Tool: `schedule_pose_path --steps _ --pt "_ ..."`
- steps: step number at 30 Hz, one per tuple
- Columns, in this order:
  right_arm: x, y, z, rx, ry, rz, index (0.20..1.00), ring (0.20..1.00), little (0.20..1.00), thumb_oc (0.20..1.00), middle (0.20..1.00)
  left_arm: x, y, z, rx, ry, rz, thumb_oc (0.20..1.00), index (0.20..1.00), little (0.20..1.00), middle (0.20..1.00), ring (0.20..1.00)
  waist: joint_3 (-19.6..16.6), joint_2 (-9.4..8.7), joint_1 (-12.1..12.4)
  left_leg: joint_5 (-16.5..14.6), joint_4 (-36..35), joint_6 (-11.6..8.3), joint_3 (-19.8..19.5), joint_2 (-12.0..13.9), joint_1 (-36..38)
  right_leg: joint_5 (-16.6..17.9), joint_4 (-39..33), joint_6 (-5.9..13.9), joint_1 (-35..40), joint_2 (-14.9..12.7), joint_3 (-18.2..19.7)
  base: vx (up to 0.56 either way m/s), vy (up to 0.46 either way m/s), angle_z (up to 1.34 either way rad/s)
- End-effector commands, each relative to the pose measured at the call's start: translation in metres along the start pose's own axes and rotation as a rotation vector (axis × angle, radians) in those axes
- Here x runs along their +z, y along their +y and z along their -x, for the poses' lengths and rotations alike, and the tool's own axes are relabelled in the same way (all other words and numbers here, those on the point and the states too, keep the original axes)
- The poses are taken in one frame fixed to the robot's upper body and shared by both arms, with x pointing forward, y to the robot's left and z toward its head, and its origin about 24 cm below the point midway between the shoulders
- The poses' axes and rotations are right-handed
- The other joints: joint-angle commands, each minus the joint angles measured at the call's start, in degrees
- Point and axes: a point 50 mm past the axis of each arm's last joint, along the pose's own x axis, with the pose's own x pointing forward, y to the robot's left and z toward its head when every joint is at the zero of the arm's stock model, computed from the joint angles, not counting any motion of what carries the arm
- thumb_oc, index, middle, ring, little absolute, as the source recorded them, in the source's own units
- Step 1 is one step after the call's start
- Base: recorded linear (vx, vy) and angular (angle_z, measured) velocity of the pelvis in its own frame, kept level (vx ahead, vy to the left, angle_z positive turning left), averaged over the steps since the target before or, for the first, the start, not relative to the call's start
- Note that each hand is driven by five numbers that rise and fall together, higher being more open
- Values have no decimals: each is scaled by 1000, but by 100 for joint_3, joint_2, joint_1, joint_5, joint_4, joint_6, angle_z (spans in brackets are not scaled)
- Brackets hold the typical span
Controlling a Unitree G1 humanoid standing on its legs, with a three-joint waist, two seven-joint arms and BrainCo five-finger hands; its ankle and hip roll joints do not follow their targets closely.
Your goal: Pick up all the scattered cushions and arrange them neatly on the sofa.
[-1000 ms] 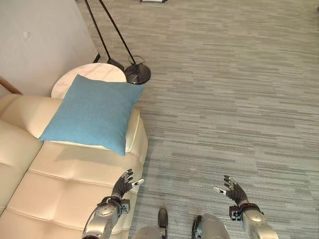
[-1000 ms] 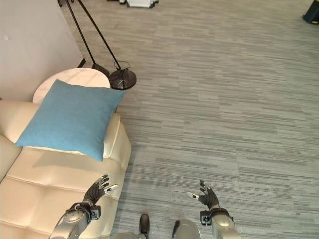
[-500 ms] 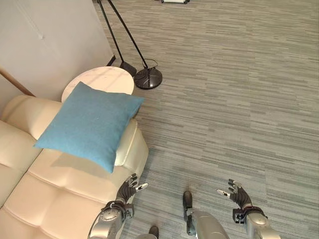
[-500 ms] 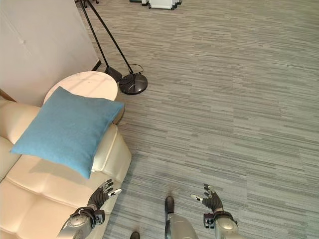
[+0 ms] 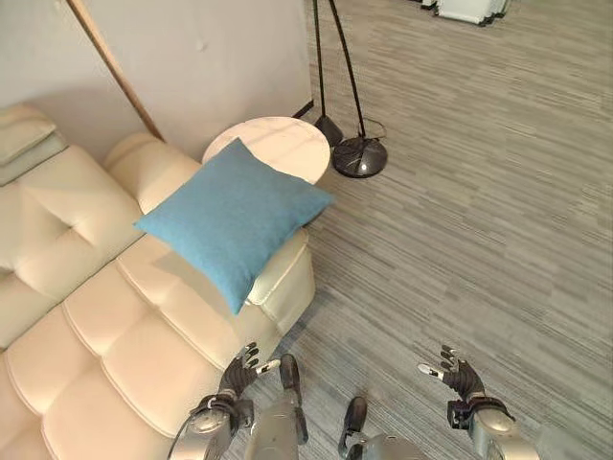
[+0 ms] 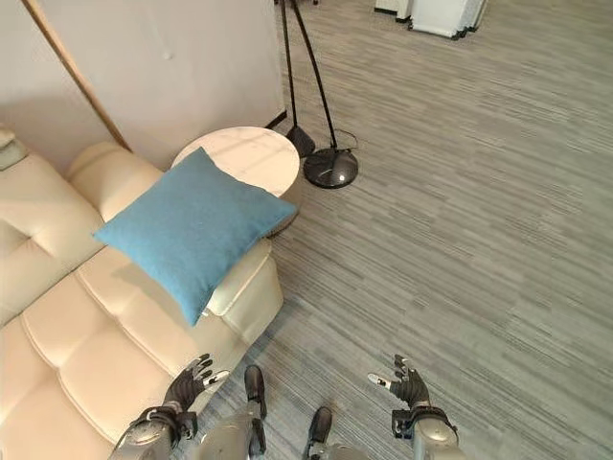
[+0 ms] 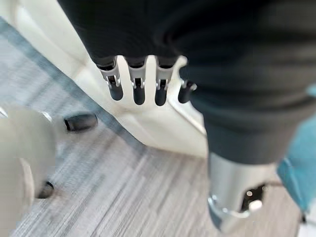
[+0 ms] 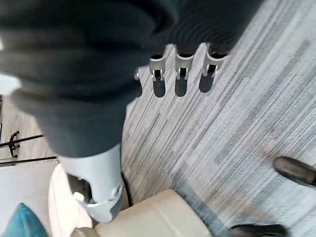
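A blue square cushion (image 5: 235, 218) lies tilted on the armrest end of the cream sofa (image 5: 115, 326), one corner reaching over the round side table (image 5: 278, 144). My left hand (image 5: 239, 366) hangs open at the bottom of the eye views, just off the sofa's front edge, holding nothing. My right hand (image 5: 456, 374) is open too, over bare carpet at the lower right. In the left wrist view my fingers (image 7: 136, 89) point at the sofa's side (image 7: 148, 113), and a bit of the cushion (image 7: 298, 168) shows past my thumb. The right wrist view shows straight fingers (image 8: 180, 79) over carpet.
A floor lamp with a round black base (image 5: 359, 156) and slanted poles stands beside the side table. A wall (image 5: 192, 57) runs behind the sofa. A white object (image 5: 469, 8) sits on the floor at the far top right. Grey striped carpet (image 5: 479, 220) spreads to the right.
The whole picture has swung, so the camera turned: more of the sofa's back and the wall now show. Both hands keep their open pose low in view.
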Motion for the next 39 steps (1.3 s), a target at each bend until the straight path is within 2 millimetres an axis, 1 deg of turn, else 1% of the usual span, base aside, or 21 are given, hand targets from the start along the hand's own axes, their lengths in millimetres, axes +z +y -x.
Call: schedule_pose_path --steps 1,3,4,5,8,11,12,15,16,20,23,25,28,29,30,31,34,35,37,38,39 --pt "10 2 3 13 -57 19 1000 1000 1000 1000 1000 17 15 4 28 -80 -29 1000 1000 1000 1000 1000 -289 -148 53 201 -175 305 -210 -459 320 -735 753 901 640 -960 670 258 208 31" --pt "12 5 2 26 -65 24 1000 1000 1000 1000 1000 18 18 4 30 -81 -38 1000 1000 1000 1000 1000 -284 -146 61 130 -199 366 -243 -515 417 -716 1105 955 525 -1054 657 251 216 27" --pt "13 10 3 44 -73 24 1000 1000 1000 1000 1000 19 21 4 36 -78 -55 1000 1000 1000 1000 1000 -271 -138 32 -15 -206 486 -370 -648 618 -483 1801 1035 284 -1182 728 240 190 31" --pt "13 11 3 49 -74 22 1000 1000 1000 1000 1000 20 21 3 36 -80 -60 1000 1000 1000 1000 1000 -252 -128 -3 -86 -209 545 -462 -708 727 -337 2104 1031 129 -1216 848 178 130 40" --pt "13 12 2 48 -72 12 1000 1000 1000 1000 1000 22 21 2 43 -87 -54 1000 1000 1000 1000 1000 -225 -61 -79 -177 -218 585 -648 -732 868 -183 2215 979 -96 -1175 1141 127 26 83" --pt "14 11 2 39 -75 -19 1000 1000 1000 1000 1000 24 19 0 35 -94 -57 1000 1000 1000 1000 1000 -194 23 -202 -286 -183 581 -979 -748 1015 -305 1709 913 -353 -1059 1675 184 -48 72" --pt "14 11 2 39 -75 -19 1000 1000 1000 1000 1000 24 19 0 35 -94 -57 1000 1000 1000 1000 1000 -183 22 -206 -292 -183 580 -983 -749 1028 -313 1712 913 -339 -1061 1671 167 -74 64" --pt "13 11 1 30 -68 -38 1000 1000 1000 1000 1000 25 17 -2 34 -94 -57 1000 1000 1000 1000 1000 -122 11 -334 -372 -225 530 -1273 -790 1208 -138 1020 979 -617 -961 2084 177 -111 57" --pt "13 11 0 30 -65 -37 1000 1000 1000 1000 1000 27 18 -3 39 -102 -53 1000 1000 1000 1000 1000 -83 -37 -386 -413 -266 489 -1405 -815 1312 77 600 1061 -795 -962 2135 171 -130 33" --pt "13 12 -1 36 -61 -22 1000 1000 1000 1000 1000 27 18 -5 49 -99 -21 1000 1000 1000 1000 1000 -28 -80 -471 -501 -328 428 -1613 -841 1546 295 184 1127 -950 -914 2025 189 -148 33" --pt "10 15 0 46 -53 -15 1000 1000 1000 1000 1000 25 16 -6 60 -92 11 1000 1000 1000 1000 1000 -58 -175 -537 -615 -365 372 -1829 -893 1764 347 80 1073 -882 -772 2198 251 -229 50" --pt "10 14 0 51 -52 -14 1000 1000 1000 1000 1000 24 12 -7 56 -92 56 1000 1000 1000 1000 1000 -163 -218 -550 -703 -351 305 -1965 -798 1882 336 80 1014 -739 -658 2353 239 -243 42" --pt "11 11 1 45 -63 -26 1000 1000 1000 1000 1000 19 4 -9 61 -70 159 1000 1000 1000 1000 1000 -258 -226 -595 -823 -84 134 -2042 -569 1865 151 170 875 -563 -550 2261 260 -315 20" --pt "12 9 1 35 -70 -39 1000 1000 1000 1000 1000 18 -5 -11 42 -62 208 1000 1000 1000 1000 1000 -245 -254 -612 -810 344 40 -1999 -486 1690 -26 227 748 -424 -525 2139 187 -263 43" --pt "13 9 1 35 -70 -39 1000 1000 1000 1000 1000 19 -5 -11 42 -62 209 1000 1000 1000 1000 1000 -245 -251 -620 -820 364 39 -2009 -486 1677 -30 230 748 -425 -526 2131 202 -291 52" --pt "15 5 1 23 -81 -43 1000 1000 1000 1000 1000 20 -13 -11 19 -69 243 1000 1000 1000 1000 1000 -175 -293 -614 -650 956 -6 -1973 -517 1401 -134 246 639 -256 -522 2024 88 -121 45" --pt "17 2 0 13 -89 -41 1000 1000 1000 1000 1000 22 -16 -11 3 -75 252 1000 1000 1000 1000 1000 -97 -344 -593 -478 1477 9 -1693 -470 1038 -244 246 550 -107 -587 1853 115 -138 80" --pt "16 -1 1 5 -82 -38 1000 1000 1000 1000 1000 20 -16 -10 -4 -70 242 1000 1000 1000 1000 1000 -63 -378 -535 -522 1443 82 -1336 -338 758 -366 210 521 43 -664 1688 153 -88 84" --pt "16 -2 1 5 -82 -38 1000 1000 1000 1000 1000 18 -14 -9 -2 -64 234 1000 1000 1000 1000 1000 -71 -384 -505 -558 1263 98 -1241 -292 719 -398 175 529 110 -682 1633 124 -22 72" --pt "17 -3 0 6 -82 -37 1000 1000 1000 1000 1000 15 -12 -9 3 -53 226 1000 1000 1000 1000 1000 -95 -360 -479 -459 991 77 -1207 -233 699 -447 144 542 168 -684 1557 234 73 35" --pt "18 -3 0 0 -86 -30 1000 1000 1000 1000 1000 10 -8 -8 26 -30 220 1000 1000 1000 1000 1000 -118 -270 -400 -17 446 -7 -1130 -44 486 -561 68 565 334 -662 1399 235 71 34"
